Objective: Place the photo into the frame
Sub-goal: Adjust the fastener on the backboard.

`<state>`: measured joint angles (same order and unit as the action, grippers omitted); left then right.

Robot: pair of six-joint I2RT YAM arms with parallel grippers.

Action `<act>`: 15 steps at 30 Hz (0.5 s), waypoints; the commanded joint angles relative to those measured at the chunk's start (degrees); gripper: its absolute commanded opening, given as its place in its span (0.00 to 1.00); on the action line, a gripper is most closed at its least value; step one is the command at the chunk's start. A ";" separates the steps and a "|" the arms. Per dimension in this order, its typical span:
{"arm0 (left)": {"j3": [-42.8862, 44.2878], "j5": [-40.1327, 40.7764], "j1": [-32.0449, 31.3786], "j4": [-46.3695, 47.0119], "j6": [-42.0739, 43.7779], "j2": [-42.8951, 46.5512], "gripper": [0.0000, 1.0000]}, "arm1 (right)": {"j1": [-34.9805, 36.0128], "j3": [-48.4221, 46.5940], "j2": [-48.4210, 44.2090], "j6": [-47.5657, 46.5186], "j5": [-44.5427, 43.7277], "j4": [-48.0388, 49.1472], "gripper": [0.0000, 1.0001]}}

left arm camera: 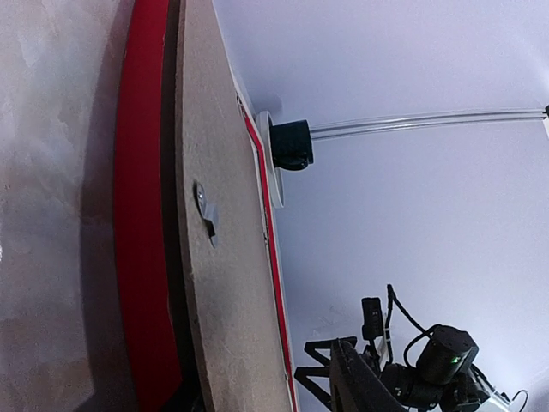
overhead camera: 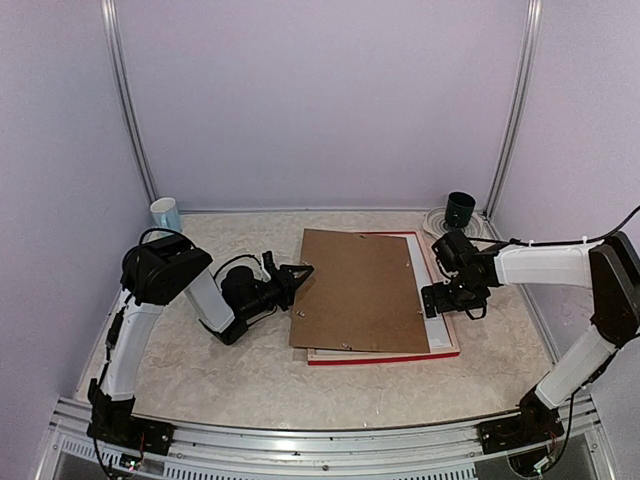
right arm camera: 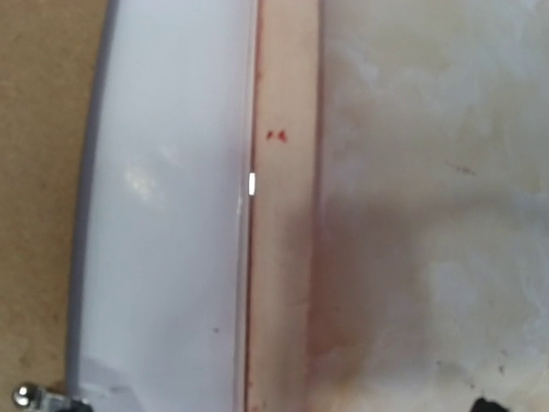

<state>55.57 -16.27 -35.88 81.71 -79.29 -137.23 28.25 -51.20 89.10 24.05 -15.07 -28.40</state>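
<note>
The frame (overhead camera: 385, 357) lies face down in the middle of the counter (overhead camera: 250, 370), with the brown backing board (overhead camera: 360, 290) on top of it. The photo cannot be seen. A glossy white sheet (right arm camera: 171, 215) peeks out along the board's right side, and it could be the photo's back or the mat. If the photo is under the board, the loading is mostly done.

The board is not seated. It sits askew, overhanging the left rail, and the left wrist view shows a dark gap under it.

The left gripper (overhead camera: 298, 270) is at the board's left edge. It is part open and not pinching that edge. The right gripper (overhead camera: 432, 300) hovers over the right rail, spread wide and empty.

What is likely left is squaring the board, dropping it inside the rails and fastening the clips.
</note>
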 commanded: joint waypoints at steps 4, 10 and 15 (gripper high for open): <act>-2.05 0.21 -0.60 -7.84 2.13 -3.92 0.40 | 1.45 -0.89 3.21 1.54 -1.77 1.09 0.99; -2.22 0.01 -0.57 -7.64 2.12 -4.01 0.39 | 2.47 -1.09 2.81 1.70 -1.73 0.38 0.99; -2.05 0.01 -0.60 -7.45 1.99 -4.19 0.39 | 3.34 -0.82 3.21 2.21 -1.51 0.35 0.99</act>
<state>55.55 -16.27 -35.88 81.87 -79.29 -137.27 30.04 -51.57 91.74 25.23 -16.99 -27.83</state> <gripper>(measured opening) 0.395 0.992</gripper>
